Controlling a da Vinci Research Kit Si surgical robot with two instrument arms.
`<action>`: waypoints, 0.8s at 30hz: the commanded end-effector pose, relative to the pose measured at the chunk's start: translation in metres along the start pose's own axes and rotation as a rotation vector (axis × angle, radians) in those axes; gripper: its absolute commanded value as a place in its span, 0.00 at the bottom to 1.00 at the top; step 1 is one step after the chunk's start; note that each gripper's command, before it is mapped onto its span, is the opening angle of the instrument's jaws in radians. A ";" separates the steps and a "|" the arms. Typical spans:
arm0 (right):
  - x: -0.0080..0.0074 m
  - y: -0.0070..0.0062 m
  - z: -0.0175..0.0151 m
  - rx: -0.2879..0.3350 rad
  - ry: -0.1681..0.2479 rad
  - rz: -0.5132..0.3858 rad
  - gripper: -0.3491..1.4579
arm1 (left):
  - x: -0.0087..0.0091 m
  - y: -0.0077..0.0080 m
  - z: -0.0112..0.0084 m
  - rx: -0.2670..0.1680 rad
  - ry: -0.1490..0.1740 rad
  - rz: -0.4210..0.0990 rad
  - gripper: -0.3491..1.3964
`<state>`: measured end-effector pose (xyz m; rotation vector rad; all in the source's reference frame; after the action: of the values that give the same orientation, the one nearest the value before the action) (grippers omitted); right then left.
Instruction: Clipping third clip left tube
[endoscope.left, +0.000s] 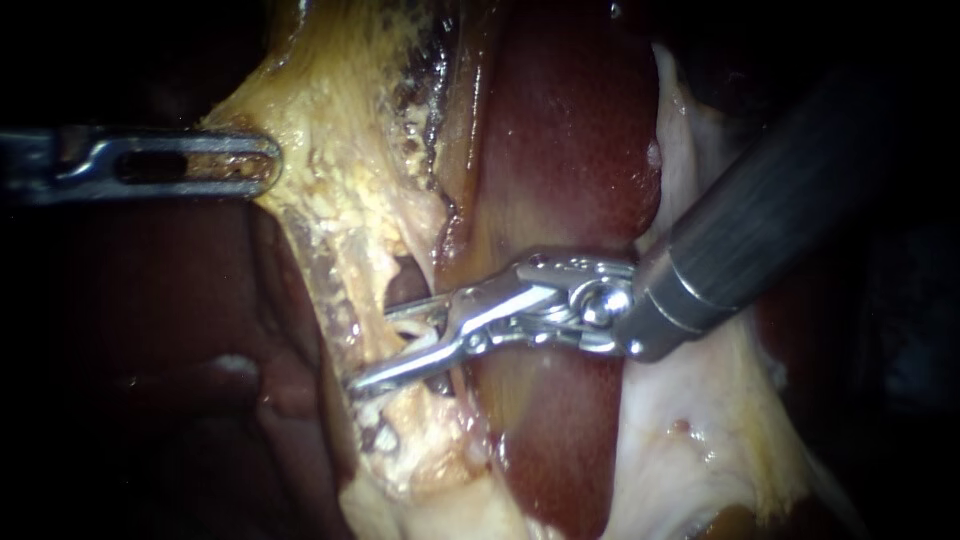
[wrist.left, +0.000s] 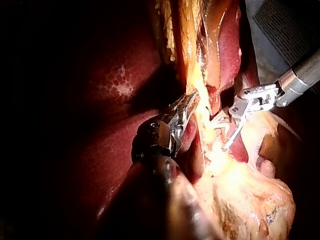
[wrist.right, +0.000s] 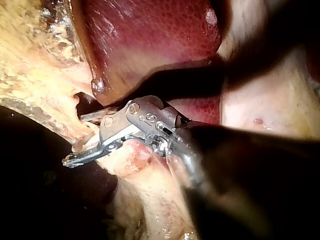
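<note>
Yellow tissue (endoscope.left: 335, 180) is pinched between the left instrument's (endoscope.left: 268, 165) closed jaws. A pale tube (endoscope.left: 418, 332) is straddled, not clamped, by the right instrument's (endoscope.left: 372, 350) spread jaws.

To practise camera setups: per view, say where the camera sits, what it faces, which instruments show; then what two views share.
Endoscope: close above, facing the liver; left instrument and right instrument enter from opposite sides.
Left wrist: on left arm, looking along its shaft; both instruments show.
Right wrist: on right arm, behind its open jaws.
Shared: all show the right instrument at the tube.
</note>
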<state>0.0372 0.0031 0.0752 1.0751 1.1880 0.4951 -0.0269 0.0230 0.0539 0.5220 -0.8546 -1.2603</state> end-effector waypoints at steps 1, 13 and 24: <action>0.0001 -0.0001 -0.0002 0.009 -0.005 -0.002 0.45 | -0.0001 0.0001 0.0000 0.001 0.001 0.000 0.00; 0.0002 -0.0003 -0.0007 0.059 0.000 -0.012 0.44 | -0.0002 0.0007 0.0000 0.002 0.001 0.001 0.00; 0.0001 -0.0009 0.0019 0.183 0.034 -0.014 0.44 | -0.0003 0.0012 0.0002 -0.002 -0.001 0.000 0.00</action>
<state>0.0390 0.0018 0.0744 1.2273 1.2973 0.3943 -0.0264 0.0237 0.0548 0.5204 -0.8548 -1.2606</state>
